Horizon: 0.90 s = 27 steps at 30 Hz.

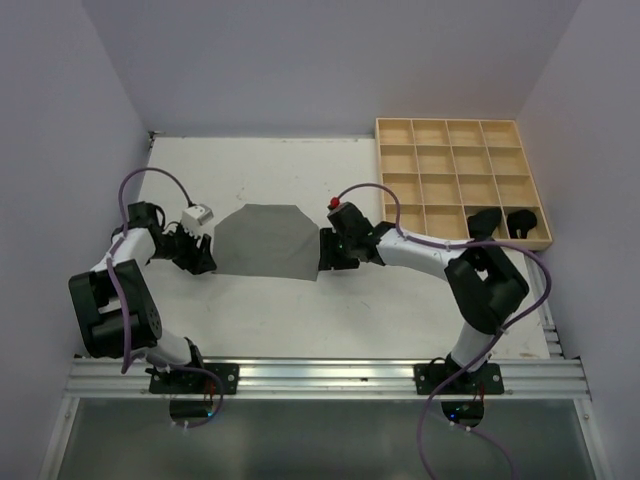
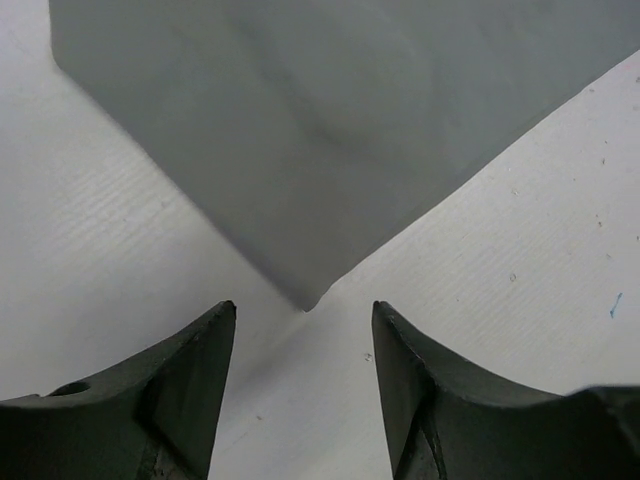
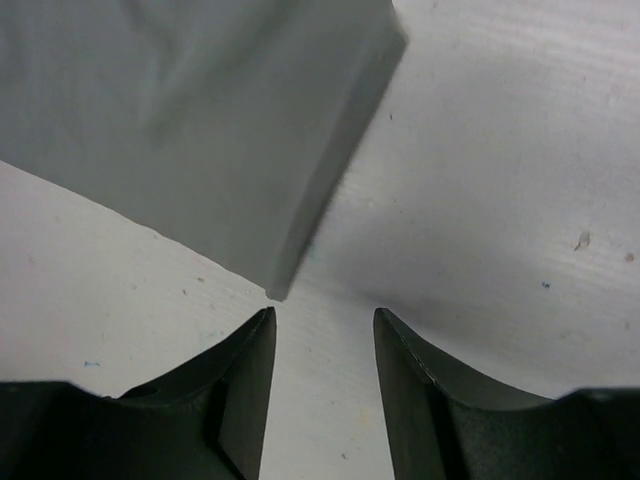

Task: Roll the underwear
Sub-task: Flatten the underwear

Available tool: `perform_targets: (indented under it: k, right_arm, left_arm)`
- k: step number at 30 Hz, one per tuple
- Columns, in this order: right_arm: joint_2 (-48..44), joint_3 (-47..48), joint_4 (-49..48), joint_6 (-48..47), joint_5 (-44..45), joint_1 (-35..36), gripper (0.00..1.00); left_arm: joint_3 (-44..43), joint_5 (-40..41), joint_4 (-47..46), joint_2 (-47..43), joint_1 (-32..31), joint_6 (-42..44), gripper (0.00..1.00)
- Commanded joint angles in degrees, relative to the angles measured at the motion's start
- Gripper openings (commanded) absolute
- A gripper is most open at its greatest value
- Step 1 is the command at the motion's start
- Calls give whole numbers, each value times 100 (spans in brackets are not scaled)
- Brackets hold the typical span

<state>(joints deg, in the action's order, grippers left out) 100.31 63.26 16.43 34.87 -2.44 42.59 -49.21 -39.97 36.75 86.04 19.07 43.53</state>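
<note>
Plain grey cloth underwear (image 1: pixel 265 240) laid flat on white table (image 1: pixel 300 310), between both grippers. Left gripper (image 2: pixel 304 320) jaws parted, nothing held, cloth corner just ahead. Right gripper (image 3: pixel 322 320) likewise at opposite corner. Two black cloth items (image 1: pixel 485 222) seen in wooden grid tray (image 1: pixel 435 190), near-right compartments.

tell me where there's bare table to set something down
Bare: the far strip between the grey underwear and back wall, left of the wooden tray; the near strip between underwear and metal rail. Crowded: the middle band, left end effector and right end effector at the underwear's near corners.
</note>
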Motion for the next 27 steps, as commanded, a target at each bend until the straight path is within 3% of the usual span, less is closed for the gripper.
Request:
perform_targets:
  k: [1,8,22,27]
  right_arm:
    - [-91,-200,-157,731,138,171,47]
    - [129,1,-105,1092,577,557,42]
    - [717,783,642,1443,1333,839,40]
    - [902,889,730,1417,1377,865,30]
  left_arm:
    - [140,-3,-63,44,44,-353,60]
    - [96,409,-458,141,44,-933,58]
    - [8,534,-379,466,35,-846,54]
    - [-18,525,-371,466,35,-846,54]
